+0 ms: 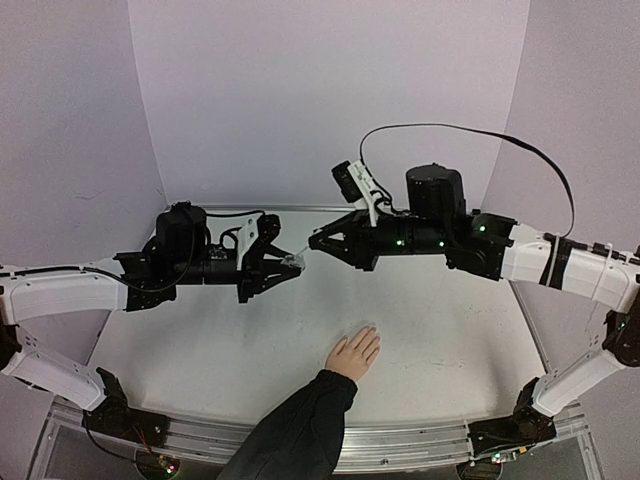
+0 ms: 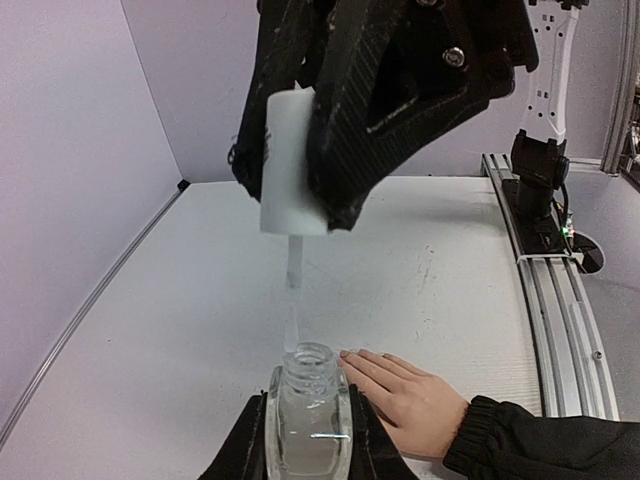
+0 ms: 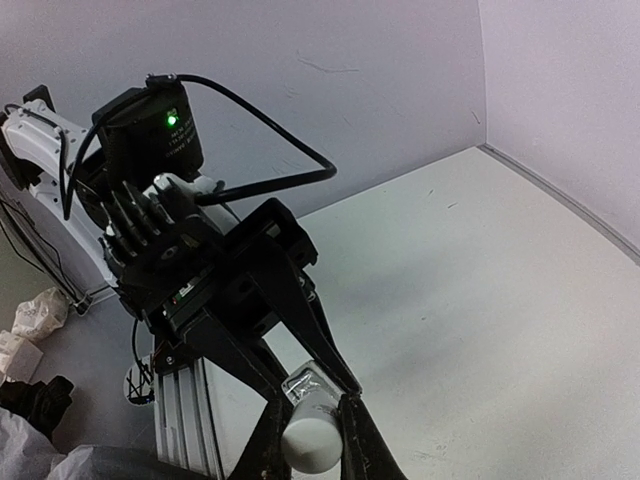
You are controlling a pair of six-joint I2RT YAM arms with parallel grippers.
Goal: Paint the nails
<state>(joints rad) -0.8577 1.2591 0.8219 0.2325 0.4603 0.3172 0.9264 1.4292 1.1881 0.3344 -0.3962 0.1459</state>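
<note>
top external, left gripper: closed on a small clear bottle, held above the table left of centre.
top external, right gripper: closed, tip almost meeting the left gripper's.
top external, human hand: flat on the table, nearer than both grippers, dark sleeve coming from the near edge.
left wrist, bottle: upright between the left fingers, neck open.
left wrist, white cap: pinched in the right gripper above the bottle, its brush stem reaching down to the open mouth.
left wrist, nails: tiny, pale, at the fingertips on the table, just right of the bottle in this view.
right wrist, right gripper: fingers clamp the white cap at the bottom edge, the bottle's neck just beyond.
</note>
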